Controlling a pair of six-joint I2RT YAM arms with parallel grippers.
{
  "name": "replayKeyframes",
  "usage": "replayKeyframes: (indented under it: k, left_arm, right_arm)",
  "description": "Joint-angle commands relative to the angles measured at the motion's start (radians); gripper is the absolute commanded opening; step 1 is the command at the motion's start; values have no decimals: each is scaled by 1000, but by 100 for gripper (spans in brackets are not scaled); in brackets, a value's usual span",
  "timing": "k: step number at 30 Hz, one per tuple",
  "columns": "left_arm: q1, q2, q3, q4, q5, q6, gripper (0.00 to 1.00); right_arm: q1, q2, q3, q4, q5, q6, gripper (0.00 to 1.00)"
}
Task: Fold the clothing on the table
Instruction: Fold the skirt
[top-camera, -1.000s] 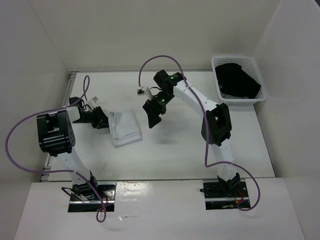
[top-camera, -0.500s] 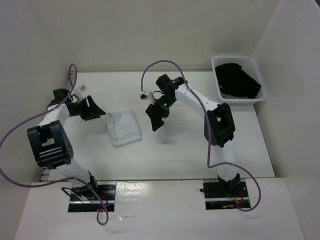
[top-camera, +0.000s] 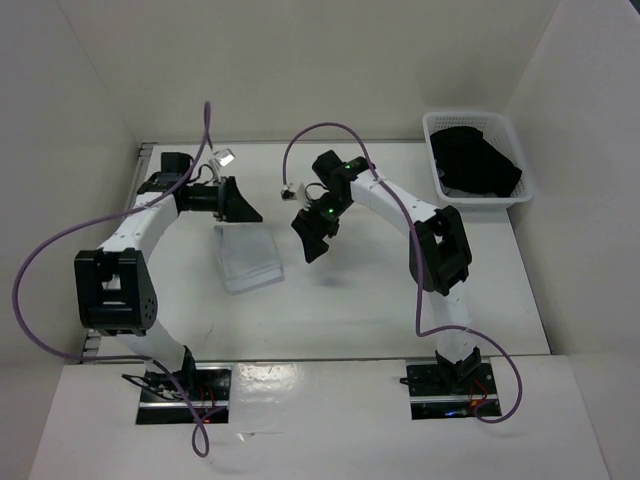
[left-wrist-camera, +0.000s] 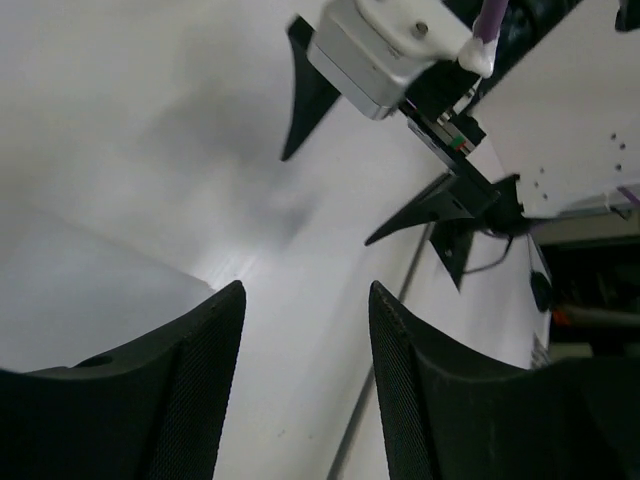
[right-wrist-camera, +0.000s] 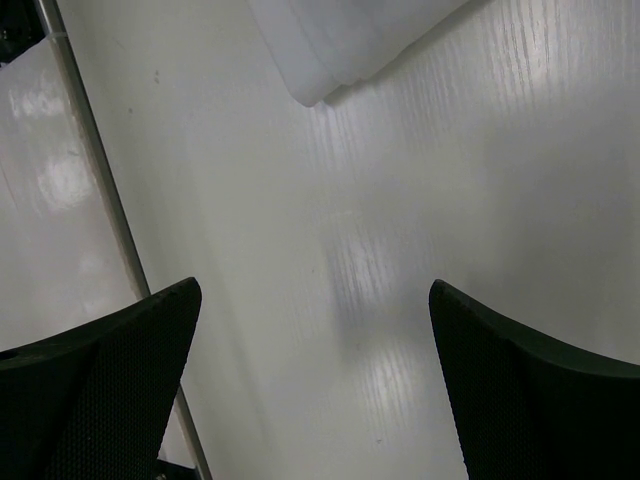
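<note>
My left gripper (top-camera: 240, 207) hangs over the left half of the table (top-camera: 360, 310), just above the far edge of the clothing (top-camera: 248, 258). Its jaws stand partly apart. Through my left wrist camera I see the tabletop and my right gripper beyond the two black fingers (left-wrist-camera: 180, 400), so they hold nothing. The tips do not touch the fabric.

The clothing is folded into a small, roughly square white packet. It lies flat on the table, about midway between the near and far edges and nearer the left edge than the right.

My right gripper (top-camera: 312, 232) hovers just to the right of the clothing, apart from it, near the middle of the table. Its jaws are spread wide with nothing in them. My right wrist camera looks down between them at the tabletop. A corner of the folded clothing shows at the top of that view, and the metal rail (right-wrist-camera: 95, 170) of the table's near edge runs along the left.

At the far right corner sits a white lattice basket (top-camera: 470, 117) with a black garment (top-camera: 478, 160) in it, well apart from both grippers.
</note>
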Motion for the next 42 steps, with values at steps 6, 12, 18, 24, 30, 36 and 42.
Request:
replayKeyframes:
  k: [6, 12, 18, 24, 30, 36, 42]
  left_arm:
    - [-58, 132, 24, -127, 36, 127, 59]
    - [-49, 224, -23, -161, -77, 144, 55]
    - [-18, 224, -65, -150, -243, 121, 55]
    - [25, 201, -83, -159, -361, 112, 55]
    - [43, 192, -94, -159, -459, 92, 54]
    - [83, 144, -94, -170, -512, 92, 54]
    - [146, 160, -94, -200, -489, 121, 54]
  right_arm:
    - [-6, -71, -24, 54, 17, -7, 99]
    - [-6, -81, -46, 64, 17, 2, 99]
    - [-24, -91, -55, 73, 26, 2, 99]
    - [-24, -91, -55, 73, 17, 2, 99]
    - [-24, -91, -55, 73, 17, 2, 99]
    - [-24, -91, -55, 73, 17, 2, 99]
    - [-24, -91, -55, 82, 17, 2, 99]
